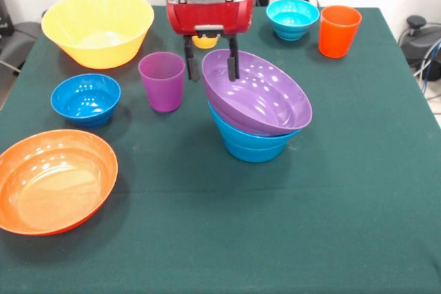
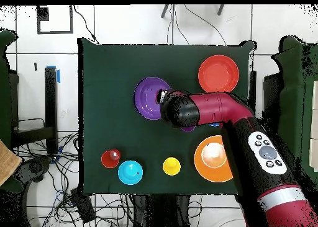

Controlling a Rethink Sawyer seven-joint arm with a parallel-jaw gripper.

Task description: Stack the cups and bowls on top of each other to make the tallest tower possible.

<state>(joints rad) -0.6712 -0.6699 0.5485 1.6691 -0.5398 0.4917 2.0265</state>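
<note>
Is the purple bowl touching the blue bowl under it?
Touching. In the front view the purple bowl sits tilted in the blue bowl, with no gap between them.

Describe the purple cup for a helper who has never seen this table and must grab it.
Start at the red gripper over the middle of the green table. Just beside it stands the purple cup, between the tilted purple bowl and a small blue bowl. It is the only tall, narrow purple thing; the orange cup stands at a far corner.
</note>
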